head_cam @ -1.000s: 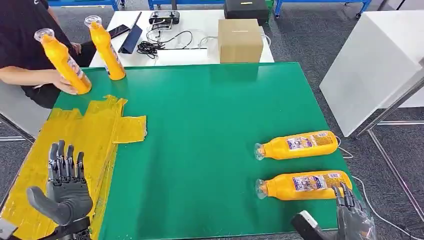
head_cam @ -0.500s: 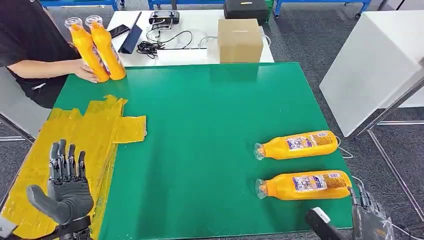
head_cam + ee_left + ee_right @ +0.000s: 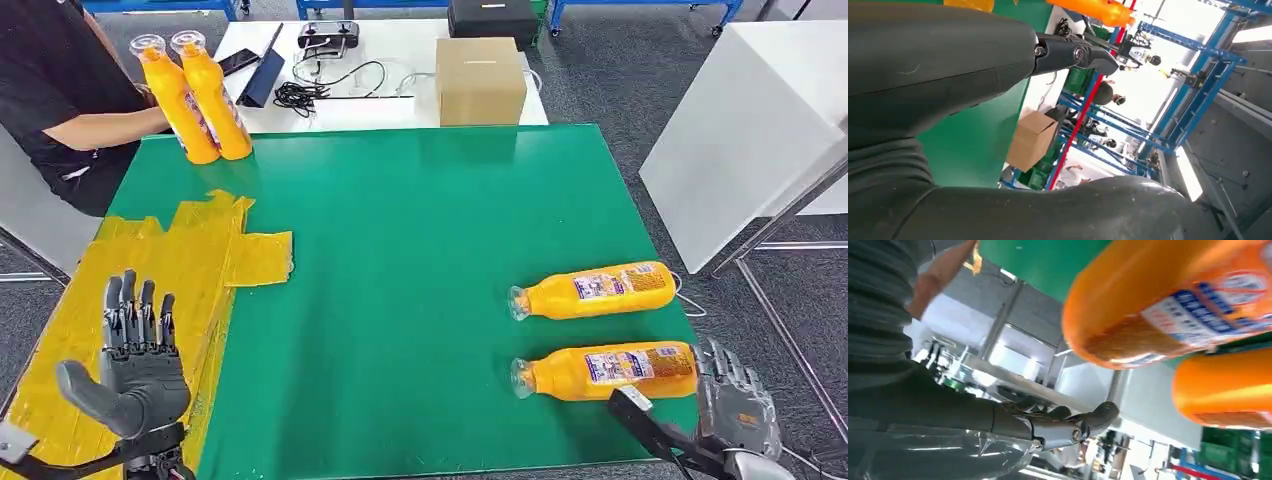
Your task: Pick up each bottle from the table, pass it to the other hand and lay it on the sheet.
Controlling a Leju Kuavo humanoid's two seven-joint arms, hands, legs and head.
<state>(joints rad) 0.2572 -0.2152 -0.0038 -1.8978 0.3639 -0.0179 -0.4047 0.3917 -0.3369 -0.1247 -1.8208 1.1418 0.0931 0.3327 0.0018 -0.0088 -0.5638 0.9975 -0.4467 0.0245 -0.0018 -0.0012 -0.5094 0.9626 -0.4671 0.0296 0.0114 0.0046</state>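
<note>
Two glossy orange plastic bottles (image 3: 600,290) lie sideways on smooth green mat (image 3: 420,250); both robot hands spread, empty.

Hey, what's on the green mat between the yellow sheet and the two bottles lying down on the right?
Nothing: in the head view the green mat is bare between the yellow sheet and the lying bottles.

Head view: bright, even overhead light, sharp throughout; soft short shadows lie under the two lying bottles (image 3: 600,290) on the green mat (image 3: 420,250). Left wrist view: far windows and a ceiling strip blow out to white glare, the hand (image 3: 948,75) close and dim. Right wrist view: nearest bottle (image 3: 1168,305) soft, out of focus, background overexposed.
</note>
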